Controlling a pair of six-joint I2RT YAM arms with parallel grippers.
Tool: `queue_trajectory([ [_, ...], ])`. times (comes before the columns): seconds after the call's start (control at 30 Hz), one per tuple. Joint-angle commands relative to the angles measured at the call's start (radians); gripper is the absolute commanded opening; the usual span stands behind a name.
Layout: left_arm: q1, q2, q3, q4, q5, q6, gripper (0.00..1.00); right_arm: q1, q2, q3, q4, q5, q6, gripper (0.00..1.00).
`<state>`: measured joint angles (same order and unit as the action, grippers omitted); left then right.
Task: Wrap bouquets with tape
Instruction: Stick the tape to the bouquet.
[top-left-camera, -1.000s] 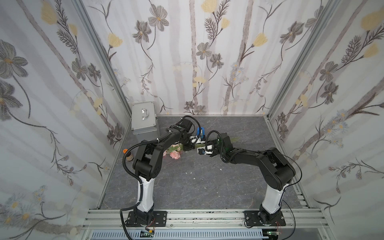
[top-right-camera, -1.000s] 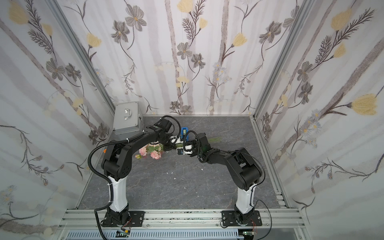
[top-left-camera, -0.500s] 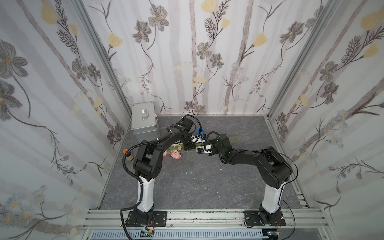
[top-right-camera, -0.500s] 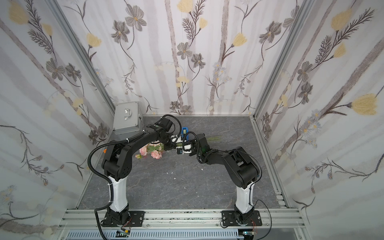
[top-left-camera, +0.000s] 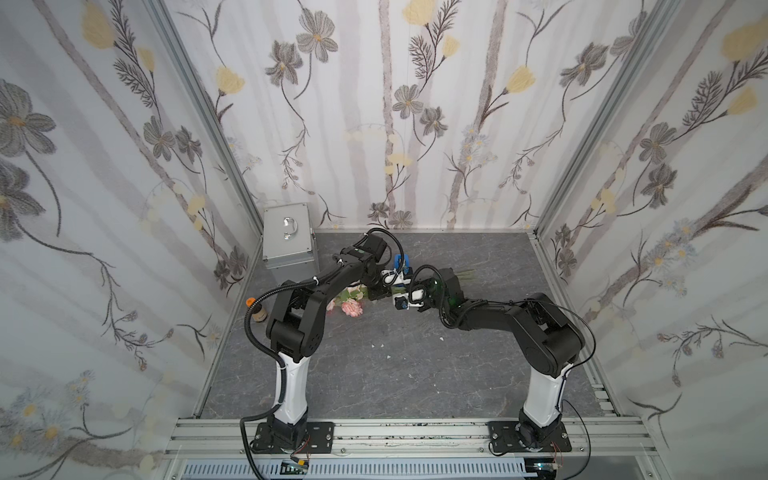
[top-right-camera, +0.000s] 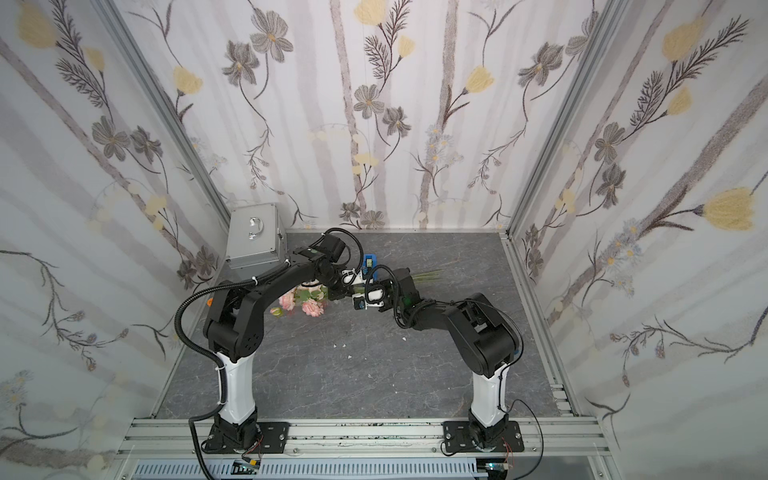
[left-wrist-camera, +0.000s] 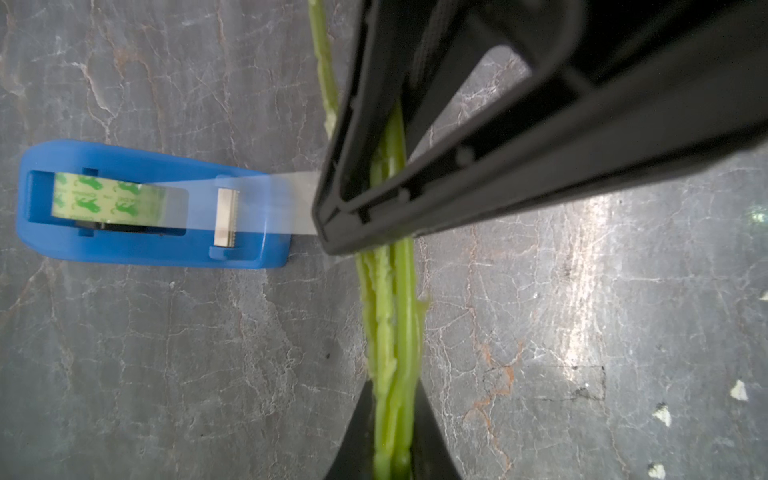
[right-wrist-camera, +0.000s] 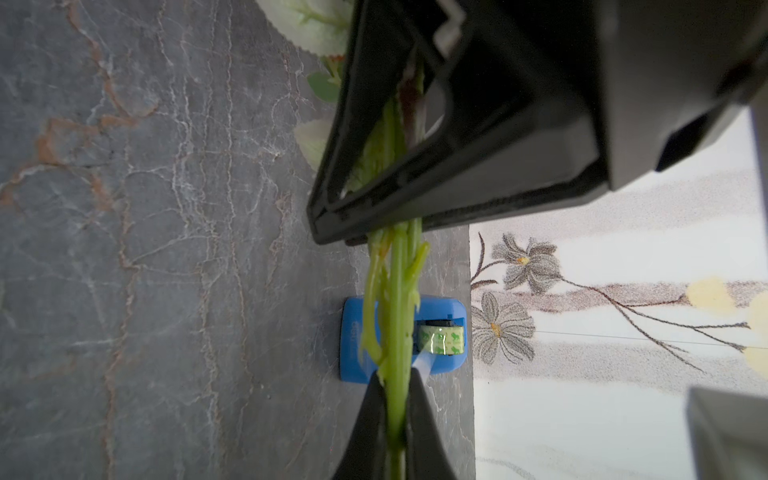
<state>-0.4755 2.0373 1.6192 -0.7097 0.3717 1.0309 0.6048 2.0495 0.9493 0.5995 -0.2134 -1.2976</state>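
left end effector (left-wrist-camera: 392, 386): clamped on the bundled green stems (left-wrist-camera: 392, 316), which are pressed from both sides by its fingers.
right end effector (right-wrist-camera: 395, 374): clamped on the same stems, near the left end effector; in the left wrist view it is seen as a black frame across the stems.
bouquet (top-left-camera: 351, 307): held between the two end effectors. Whether the pink heads (top-right-camera: 309, 307) rest on the tabletop (left-wrist-camera: 166, 353) cannot be told.
long axis: the stems are stretched straight from one end effector to the other. The pink heads lie beyond the left end effector, and the cut ends (top-left-camera: 465, 273) project beyond the right end effector.
tape dispenser (left-wrist-camera: 145, 249): blue, stood on the tabletop just beside the right end effector, on the side away from the arm bases. It is set crosswise to the stems, cutter (left-wrist-camera: 226, 216) end toward them.
tape strip (left-wrist-camera: 282, 203): drawn from the roll (left-wrist-camera: 108, 203) over the cutter to the stems, where it is hidden under the right end effector. Contact with the stems is judged likely but is not seen.
nearer arm: the right end effector is at the strip; the left end effector is farther along, toward the heads.
step judged: no wrap is seen yet. A turn of the stems about their long axis is probably called for, so that the crosswise strip is wound on.
risk: the light dispenser may be dragged, or the stems twisted if they are turned unevenly.
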Motion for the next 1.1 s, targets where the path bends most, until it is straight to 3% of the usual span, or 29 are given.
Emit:
queue_trajectory([
  [0.0,-0.001,-0.009,0.002,-0.016,0.053,0.0,0.0,0.004,-0.019,-0.011,0.029,-0.052,0.025,0.0],
  [0.07,-0.001,-0.012,-0.002,-0.013,0.046,-0.002,0.0,0.009,-0.031,-0.047,0.087,-0.035,0.052,0.28],
  [0.17,-0.001,-0.018,-0.007,-0.002,0.033,0.0,0.0,0.013,-0.071,-0.127,0.145,-0.05,0.058,0.5],
  [0.33,0.0,-0.025,-0.009,0.006,0.02,0.004,0.0,0.016,-0.147,-0.278,0.252,-0.045,0.101,0.57],
  [0.6,0.0,-0.044,-0.045,0.068,-0.006,0.006,0.0,-0.019,-0.303,-0.422,0.331,-0.034,0.2,0.58],
  [0.8,-0.012,-0.103,-0.147,0.248,-0.097,0.038,0.0,-0.121,-0.396,-0.354,0.121,-0.094,0.277,0.58],
  [0.93,-0.025,-0.138,-0.264,0.454,-0.194,0.106,0.0,-0.2,-0.404,-0.216,-0.092,-0.211,0.354,0.57],
  [1.07,-0.041,-0.147,-0.332,0.619,-0.25,0.166,0.0,-0.227,-0.368,-0.027,-0.353,-0.275,0.347,0.56],
])
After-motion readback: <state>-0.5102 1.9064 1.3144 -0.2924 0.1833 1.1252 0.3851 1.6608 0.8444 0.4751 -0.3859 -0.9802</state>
